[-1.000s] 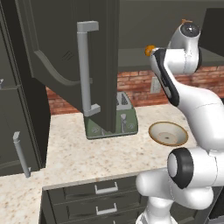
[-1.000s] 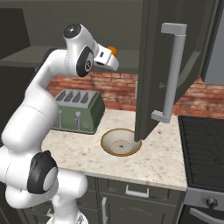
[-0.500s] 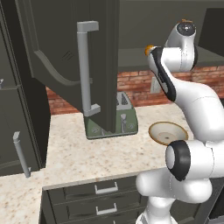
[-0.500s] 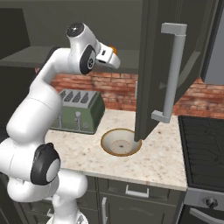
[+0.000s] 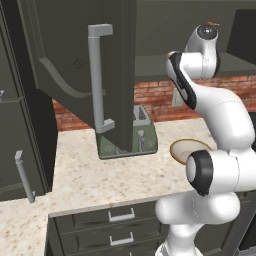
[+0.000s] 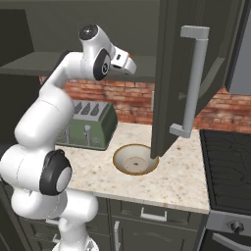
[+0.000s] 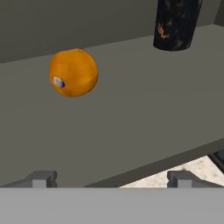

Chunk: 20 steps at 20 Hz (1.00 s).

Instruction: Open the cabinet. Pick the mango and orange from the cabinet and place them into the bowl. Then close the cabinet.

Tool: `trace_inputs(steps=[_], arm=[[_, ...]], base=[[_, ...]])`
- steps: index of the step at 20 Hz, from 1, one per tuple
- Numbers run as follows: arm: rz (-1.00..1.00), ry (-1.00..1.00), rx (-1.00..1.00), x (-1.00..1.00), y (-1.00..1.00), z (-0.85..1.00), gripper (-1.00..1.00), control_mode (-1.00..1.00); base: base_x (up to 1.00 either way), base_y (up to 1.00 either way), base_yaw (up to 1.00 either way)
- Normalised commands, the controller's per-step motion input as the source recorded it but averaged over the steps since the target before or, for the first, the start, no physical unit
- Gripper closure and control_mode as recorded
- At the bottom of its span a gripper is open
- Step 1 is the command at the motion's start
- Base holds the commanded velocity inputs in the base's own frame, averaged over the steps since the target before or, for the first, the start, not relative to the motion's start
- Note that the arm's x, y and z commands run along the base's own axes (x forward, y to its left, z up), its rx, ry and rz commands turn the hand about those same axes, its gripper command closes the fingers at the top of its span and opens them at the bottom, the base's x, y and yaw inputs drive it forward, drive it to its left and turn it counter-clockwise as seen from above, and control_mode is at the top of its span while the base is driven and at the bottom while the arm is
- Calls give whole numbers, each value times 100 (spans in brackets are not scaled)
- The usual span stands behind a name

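One orange (image 7: pixel 73 72) is counted on the cabinet (image 5: pixel 120 75) shelf: round, bright orange, with a small pale sticker on its side, lying well in from the shelf's front edge. One dark cylindrical item (image 7: pixel 176 24) stands further back on the same shelf, its top cut off by the frame and its nature unclear. The tool (image 7: pixel 111 178) is released, its two tips spread wide near the shelf's front edge, clear of the orange and grasping nothing. Two cabinet doors stand swung open, each with one long silver bar handle (image 5: pixel 97 80). One bowl (image 6: pixel 136 159), cream inside with a tan rim, sits on the speckled surface (image 6: pixel 181 179); the right door's lower corner overlaps part of its rim. One green toaster (image 6: pixel 87 124) stands toward the surface's back edge, partly hidden behind the arm.
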Motion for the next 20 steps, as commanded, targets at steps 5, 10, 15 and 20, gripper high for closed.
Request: trace_inputs(steps=[5, 10, 15, 20], arm=[[0, 0, 0, 31, 0, 0, -100, -100], [0, 0, 0, 26, 0, 0, -100, -100], [0, 0, 0, 26, 0, 1, -100, -100], [0, 0, 0, 21, 0, 3, -100, -100]], base=[[0, 0, 0], [0, 0, 0], [0, 0, 0], [0, 0, 0]])
